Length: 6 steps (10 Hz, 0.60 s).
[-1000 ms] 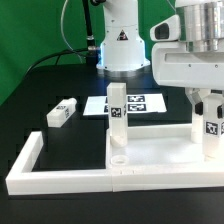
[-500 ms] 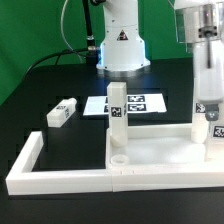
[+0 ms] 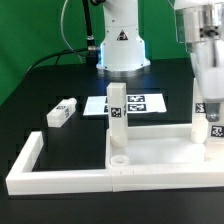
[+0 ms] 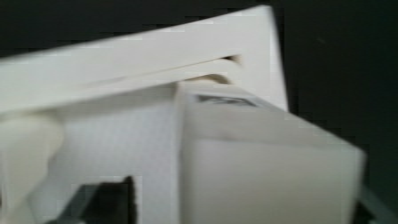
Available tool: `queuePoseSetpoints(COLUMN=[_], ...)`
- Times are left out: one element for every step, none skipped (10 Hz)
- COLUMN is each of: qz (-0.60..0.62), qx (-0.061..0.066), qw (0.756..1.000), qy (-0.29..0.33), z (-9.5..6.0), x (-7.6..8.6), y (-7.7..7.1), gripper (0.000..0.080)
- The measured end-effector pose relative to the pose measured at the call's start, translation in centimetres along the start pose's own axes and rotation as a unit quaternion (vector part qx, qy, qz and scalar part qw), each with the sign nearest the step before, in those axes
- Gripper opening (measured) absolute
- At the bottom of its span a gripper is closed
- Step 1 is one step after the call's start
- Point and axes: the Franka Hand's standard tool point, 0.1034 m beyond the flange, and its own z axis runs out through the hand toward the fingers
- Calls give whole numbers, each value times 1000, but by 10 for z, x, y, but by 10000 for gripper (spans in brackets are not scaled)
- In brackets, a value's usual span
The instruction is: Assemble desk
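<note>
On the black table (image 3: 40, 100) you've got the desk top (image 3: 160, 155), a white plastic tray-shaped slab with a raised rim and a round hole (image 3: 119, 158) in its near corner on the exterior view's left. It sits tucked into the corner of the long white bars (image 3: 60, 172) that frame the work area, touching them along the front edge. Everything white here looks smooth and matte, with blocky squared-off edges.

One leg (image 3: 117, 112) stands upright at the tray's far corner on the exterior view's left, a small white block with a black-and-white tag on its face. Another leg (image 3: 62, 111) lies on its side on the bare table, well apart from the tray. A third leg (image 3: 212, 128) stands upright at the tray's far corner on the exterior view's right, tag facing the camera.

Your arm (image 3: 205, 50) hangs straight down over that third leg, with the tool (image 3: 207, 112) right at its top. In the wrist view the leg (image 4: 249, 150) fills the lower right of the picture, blurry, against the tray rim (image 4: 160, 55). The tool isn't clamped on it; it's opening.

The marker board (image 3: 140, 103) lies flat behind the tray.
</note>
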Motion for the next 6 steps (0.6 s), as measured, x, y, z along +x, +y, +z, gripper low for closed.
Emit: queuePoseSetpoints(qz=[-102,-165,-181,-229,-257,-282], qx=[1,-1,-4,-4,-4,-4], qw=[995,986,983,973,966,959], qy=[-3,-8,-5,-4,-4,-4], z=[2,6,6,6,6,6], x=[-2,-5,-10,-8,-6,-6], y=[0,3,5,5,5,4], gripper=[610,638,638,648,648,649])
